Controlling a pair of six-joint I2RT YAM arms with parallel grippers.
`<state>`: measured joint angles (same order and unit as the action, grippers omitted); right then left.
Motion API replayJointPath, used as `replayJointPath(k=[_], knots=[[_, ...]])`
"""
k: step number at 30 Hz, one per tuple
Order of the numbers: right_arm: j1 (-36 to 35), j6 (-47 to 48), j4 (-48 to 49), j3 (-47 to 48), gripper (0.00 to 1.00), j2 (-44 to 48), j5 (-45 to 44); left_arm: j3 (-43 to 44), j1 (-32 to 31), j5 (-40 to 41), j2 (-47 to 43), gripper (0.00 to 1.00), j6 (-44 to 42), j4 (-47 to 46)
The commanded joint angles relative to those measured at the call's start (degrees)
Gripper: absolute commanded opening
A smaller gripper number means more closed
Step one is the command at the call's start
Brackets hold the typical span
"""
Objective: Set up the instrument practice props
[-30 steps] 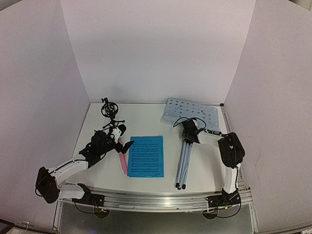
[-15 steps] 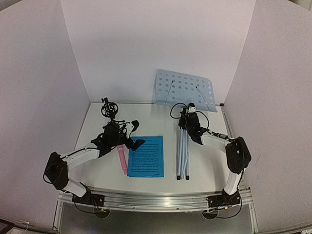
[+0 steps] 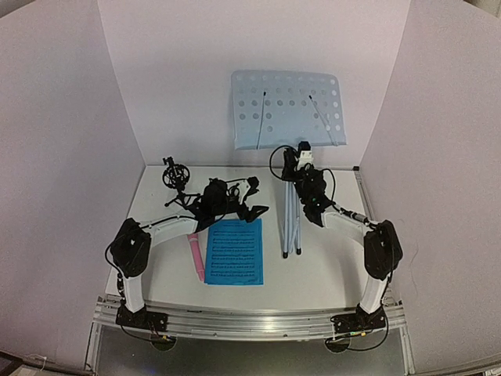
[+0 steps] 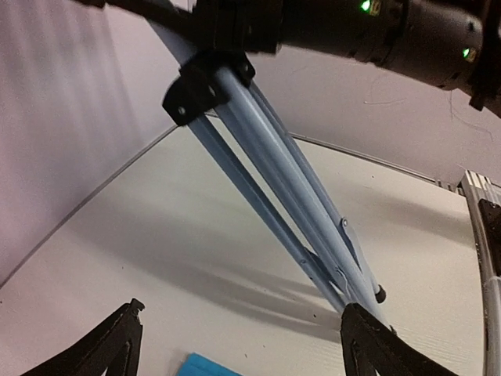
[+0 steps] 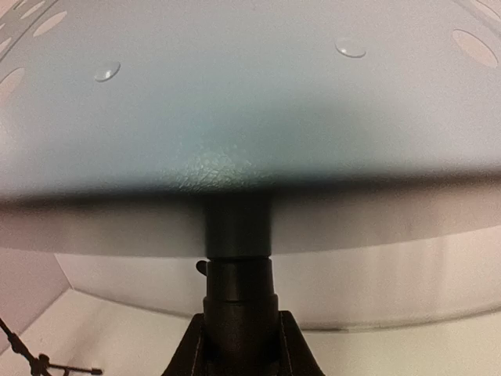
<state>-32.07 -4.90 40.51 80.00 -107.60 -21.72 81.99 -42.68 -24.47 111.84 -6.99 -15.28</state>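
The music stand is held upright, its pale-blue perforated desk high against the back wall and its silver tripod legs folded together, feet on the table. My right gripper is shut on the black neck just under the desk. My left gripper is open just left of the legs, nothing between its fingers. A bright blue sheet-music page lies flat in front. The pink microphone lies along its left edge. The black tripod mic holder stands at the back left.
White walls close in the table on the left, back and right. A metal rail runs along the near edge, where both arm bases are bolted. A corner of the blue page shows below the left gripper.
The right arm has raised the music stand from lying on the table to upright. The left arm has swung right, from over the microphone to beside the tripod legs.
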Motion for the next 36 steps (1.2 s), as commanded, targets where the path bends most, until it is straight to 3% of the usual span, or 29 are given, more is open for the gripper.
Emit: replayJointPath(k=[1, 10, 15, 21, 25, 36], knots=[[0.38, 6.82, 31.26, 9.84, 0.00, 2.61, 3.01, 6.46, 0.15, -1.45, 4.12, 0.89, -3.44, -7.45], [1.74, 10.67, 37.34, 7.10, 0.00, 0.05, 8.83, 11.26, 0.32, -2.02, 10.16, 0.87, -9.63, -13.91], [1.76, 14.36, 37.62, 4.41, 0.00, -0.72, 7.80, 18.33, 0.18, -1.49, 16.90, 0.82, -6.78, -16.74], [3.05, 7.57, 39.98, 0.21, 0.00, 0.15, 13.98, 20.19, 0.42, -0.71, 20.74, 0.76, -7.45, -22.39], [3.16, 6.34, 41.70, -3.21, 0.00, 2.93, 16.58, 21.25, 0.67, -2.80, 21.84, 0.72, -9.56, -20.80], [3.40, 2.91, 43.12, -12.93, 0.00, 8.88, 18.25, 33.75, 0.58, -8.37, 29.95, 0.68, -4.19, -16.75]])
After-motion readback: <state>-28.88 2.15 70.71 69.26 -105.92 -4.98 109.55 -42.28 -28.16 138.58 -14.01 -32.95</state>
